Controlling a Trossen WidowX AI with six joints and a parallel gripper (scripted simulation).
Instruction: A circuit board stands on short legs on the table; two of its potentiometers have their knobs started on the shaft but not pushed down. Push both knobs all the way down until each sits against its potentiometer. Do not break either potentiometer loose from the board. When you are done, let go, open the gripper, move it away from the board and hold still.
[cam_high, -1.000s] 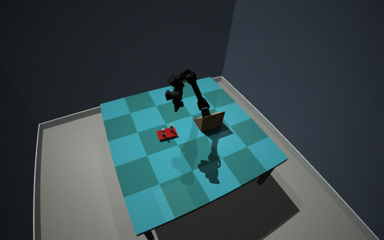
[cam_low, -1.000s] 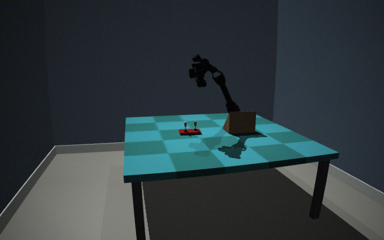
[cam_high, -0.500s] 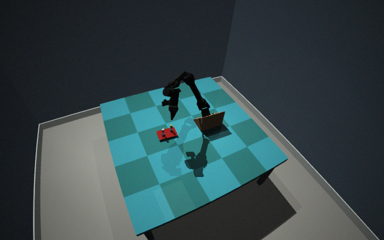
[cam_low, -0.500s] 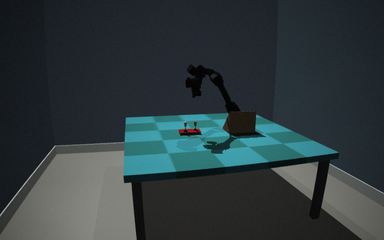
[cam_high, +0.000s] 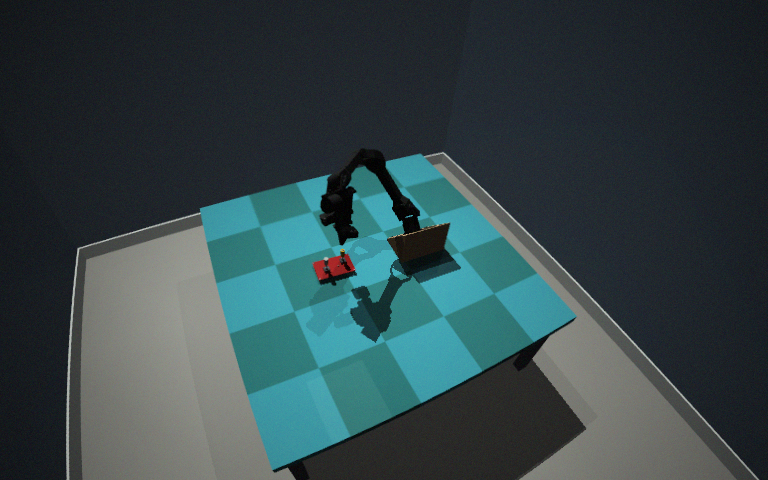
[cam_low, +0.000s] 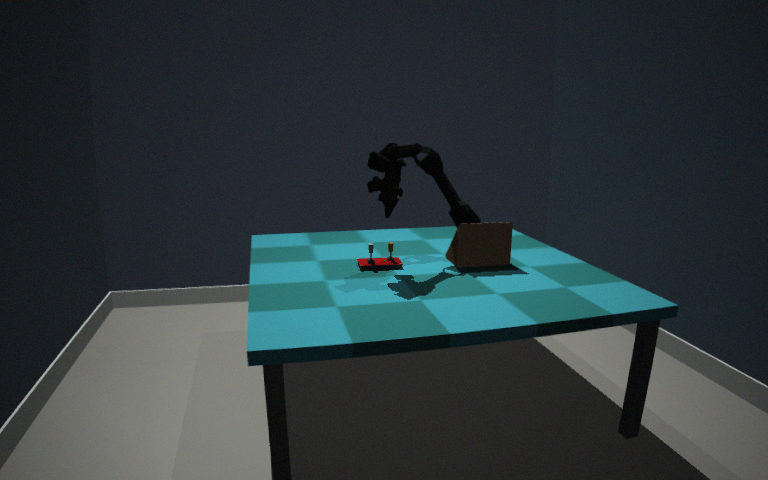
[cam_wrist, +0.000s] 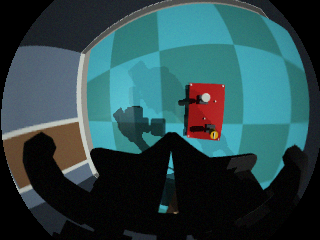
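Two knobs stand raised on the red board (cam_high: 334, 269) (cam_low: 380, 263) (cam_wrist: 206, 112), inward from the table's (cam_high: 362, 362) (cam_low: 390, 325) (cam_wrist: 265, 70) edges, below the clenched, empty tool (cam_high: 343, 242) (cam_low: 387, 216) (cam_wrist: 171, 135).

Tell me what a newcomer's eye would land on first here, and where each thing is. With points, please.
Probably the red circuit board (cam_high: 334, 275) (cam_low: 379, 263) (cam_wrist: 206, 112) first, bright against the blue-green checkered table (cam_high: 362, 390) (cam_low: 390, 322) (cam_wrist: 187, 25), with a white knob (cam_high: 326, 259) (cam_low: 370, 247) (cam_wrist: 205, 97) and a yellow knob (cam_high: 342, 251) (cam_low: 390, 247) (cam_wrist: 214, 135) standing up from it. Next, the black arm (cam_high: 390, 181) (cam_low: 444, 183) arching over the table, its shut gripper (cam_high: 342, 242) (cam_low: 387, 216) (cam_wrist: 171, 135) pointing down above the board's level.
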